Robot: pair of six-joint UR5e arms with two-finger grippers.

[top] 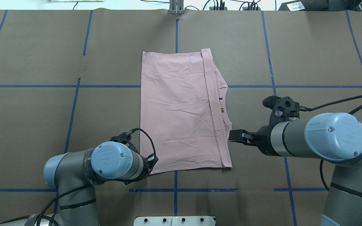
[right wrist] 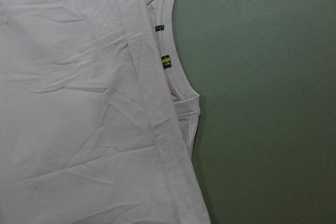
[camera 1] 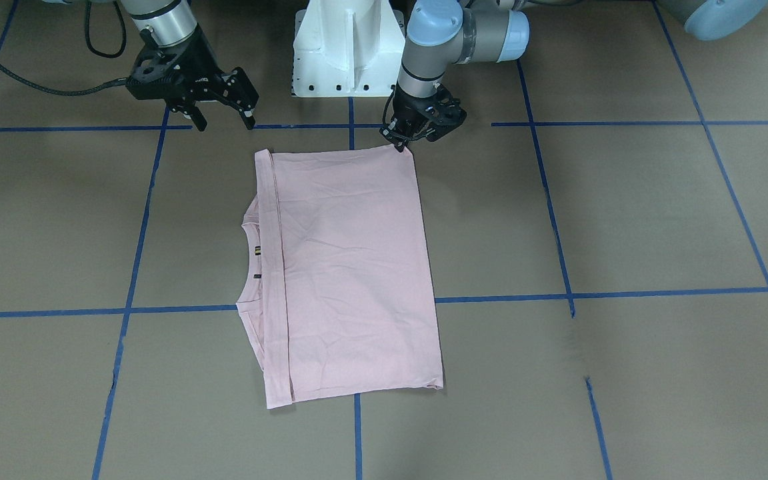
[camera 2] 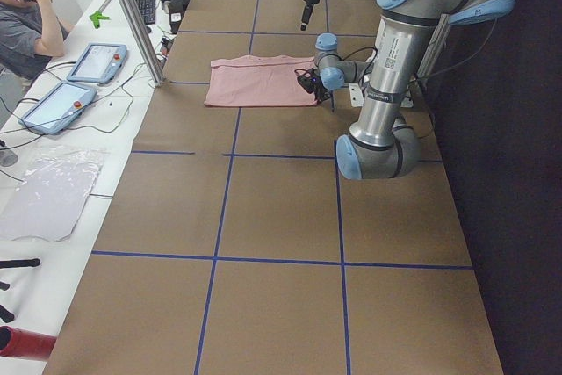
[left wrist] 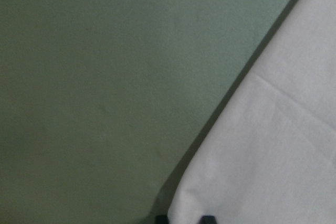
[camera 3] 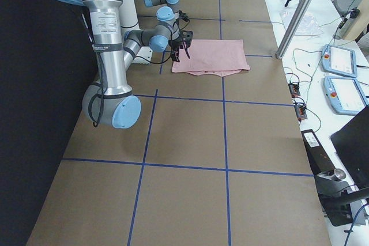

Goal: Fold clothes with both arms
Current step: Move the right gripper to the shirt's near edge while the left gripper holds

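A brown paper-covered table [camera 1: 624, 220], ruled into large squares by blue tape lines [camera 1: 624, 293], fills the workspace. The robot's white base [camera 1: 347, 47] stands at its rear edge. Along the far side, a seated person [camera 2: 26, 15] holds a hand to the head beside two tablet-like control panels [camera 2: 95, 61] and loose cables.

A pale pink T-shirt [camera 1: 351, 267] lies flat near the middle of the table, in front of the base. It is folded into a tall rectangle with its plain side up. The cotton is soft and lightly creased, with a stitched hem band running along the open edge. The ribbed collar [camera 1: 251, 267] and a small striped label [right wrist: 165, 62] peek out from under that edge.

The left gripper [camera 1: 399, 141] is low at the shirt's near corner, its black fingertips [left wrist: 207, 219] close together on either side of the fabric's tip. Whether they actually pinch the cloth cannot be told. The right gripper [camera 1: 223, 121] hangs above bare table just beside the collar edge, jaws spread wide and holding nothing.
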